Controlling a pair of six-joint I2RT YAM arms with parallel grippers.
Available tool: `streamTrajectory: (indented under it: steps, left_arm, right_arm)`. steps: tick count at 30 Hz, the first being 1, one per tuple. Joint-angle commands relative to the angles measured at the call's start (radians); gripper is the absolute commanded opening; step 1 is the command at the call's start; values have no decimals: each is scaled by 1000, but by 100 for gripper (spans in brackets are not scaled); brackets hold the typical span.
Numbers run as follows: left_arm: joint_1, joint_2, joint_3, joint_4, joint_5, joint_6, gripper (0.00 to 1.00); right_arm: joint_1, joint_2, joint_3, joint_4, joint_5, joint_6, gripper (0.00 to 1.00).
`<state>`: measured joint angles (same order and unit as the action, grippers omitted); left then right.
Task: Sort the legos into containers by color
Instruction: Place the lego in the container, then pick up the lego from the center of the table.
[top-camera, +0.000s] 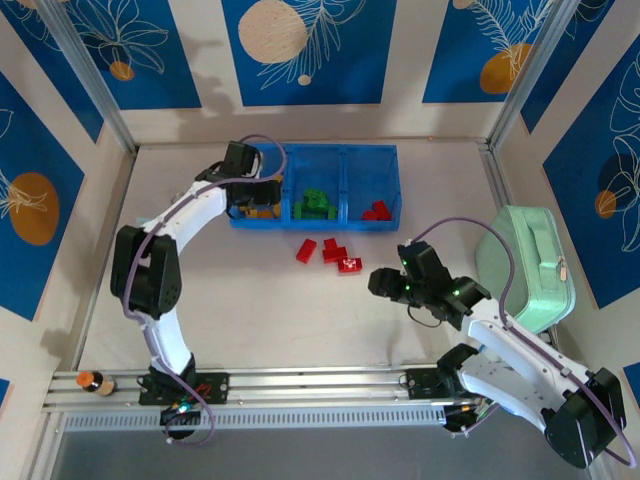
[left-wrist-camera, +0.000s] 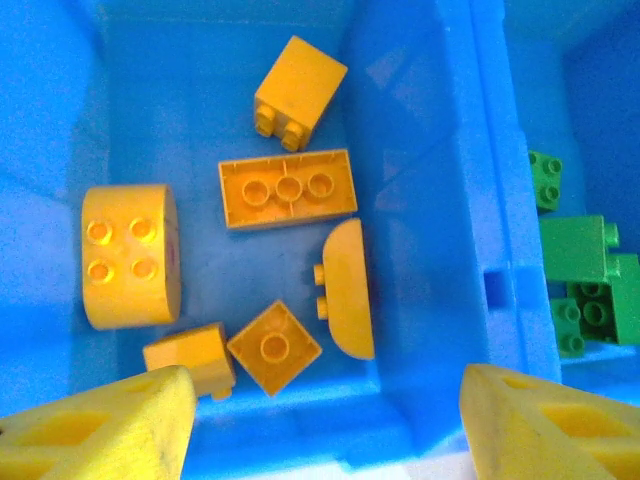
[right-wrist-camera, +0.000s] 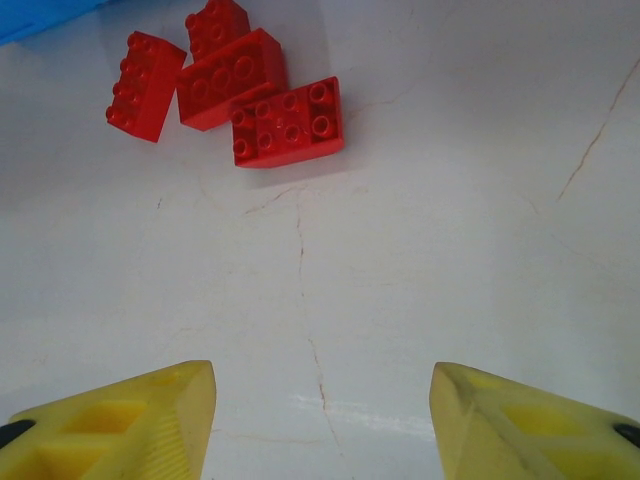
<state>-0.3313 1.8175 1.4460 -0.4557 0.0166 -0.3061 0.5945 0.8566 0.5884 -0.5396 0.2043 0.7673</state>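
Upper centre, my blue tray (top-camera: 385, 150) holds yellow legos (left-wrist-camera: 288, 188) left, green legos (top-camera: 318, 203) middle, red legos (top-camera: 377, 210) right. Four loose red legos (right-wrist-camera: 287, 122) below remain unsorted, I judge. Left gripper (left-wrist-camera: 328, 380), spread and empty, hovers over the yellows; right gripper (right-wrist-camera: 322, 370), spread and empty, faces the loose ones.

Bright, even light from above; soft shadows, a faint glare streak on the table (right-wrist-camera: 335, 405), blurred near foreground.

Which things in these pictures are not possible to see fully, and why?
Top view: the left arm covers most yellow bricks in the tray.
Left wrist view: the right edge cuts the green bricks.
Right wrist view: the top edge cuts one red brick.
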Motion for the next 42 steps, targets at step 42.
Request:
streamTrajectory:
  steps: [42]
  left_arm:
    - [-227, -868, -998, 197, -130, -299, 70]
  right_arm:
    - [209, 1460, 1399, -511, 199, 213, 60]
